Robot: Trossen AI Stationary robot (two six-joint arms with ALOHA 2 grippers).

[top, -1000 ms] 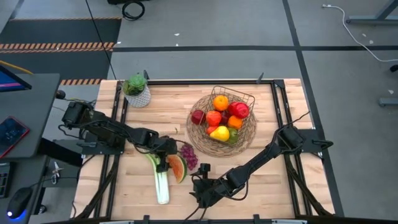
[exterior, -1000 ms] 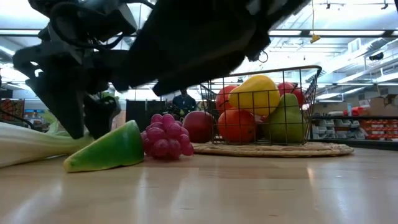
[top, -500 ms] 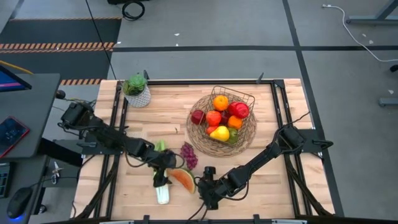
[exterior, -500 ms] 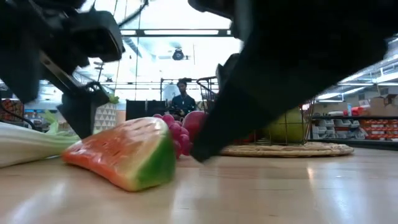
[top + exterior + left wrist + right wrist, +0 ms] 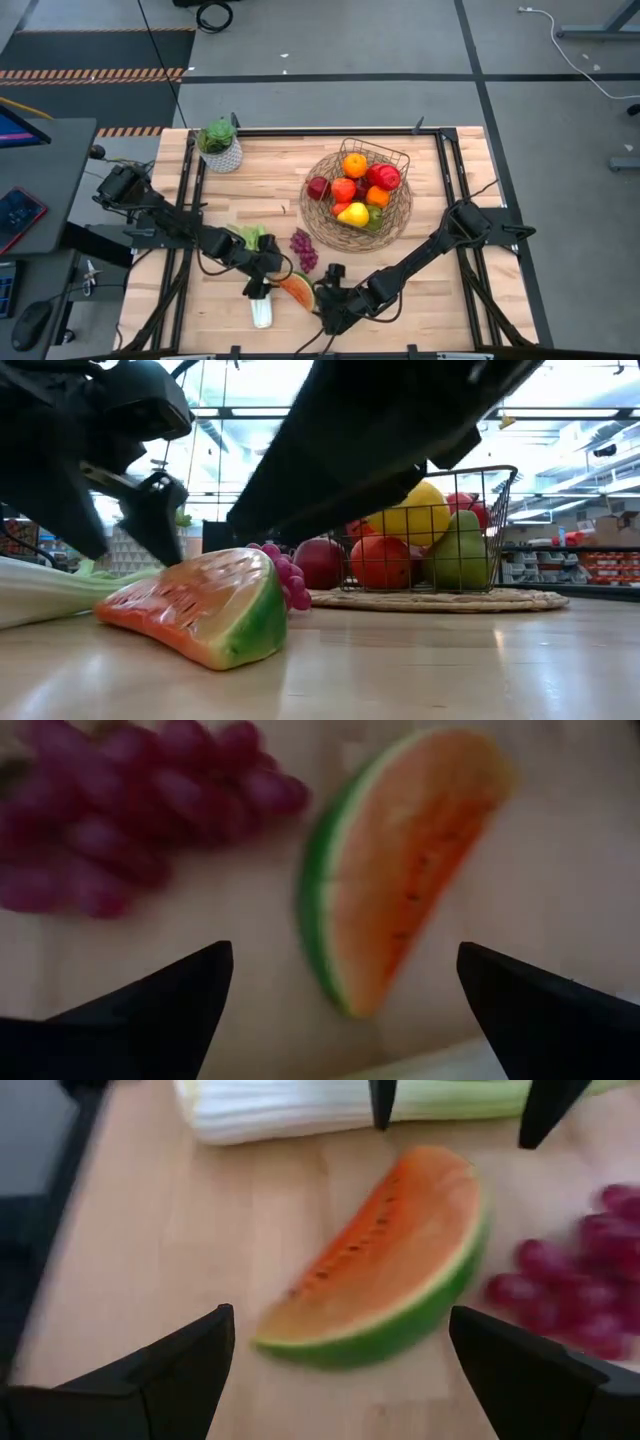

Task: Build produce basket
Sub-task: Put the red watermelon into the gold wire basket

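The brown wire basket (image 5: pixel 372 170) stands at the back centre on its wide woven rim (image 5: pixel 325 225), filled with oranges, apples, a lemon and a pear. One red apple (image 5: pixel 318 187) rests on the rim outside the wire body. Near the front edge a watermelon slice (image 5: pixel 297 290) lies on its side, with purple grapes (image 5: pixel 303 250) behind it and a leek (image 5: pixel 260 312) to its left. My left gripper (image 5: pixel 268 287) is open just left of the slice, its fingertips (image 5: pixel 380 1102) above the leek. My right gripper (image 5: pixel 322 300) is open just right of the slice (image 5: pixel 385 1270).
A small green plant in a white pot (image 5: pixel 220 146) stands at the far left corner. Black frame rails (image 5: pixel 455 190) run along the table's sides. Bare wood (image 5: pixel 440 300) lies right of the right arm. The table's near edge is close behind both grippers.
My left gripper has swung toward the table's near edge and rolled a little, staying open. The watermelon slice has slid toward the near edge and turned on the table, its orange-red flesh still showing from above.
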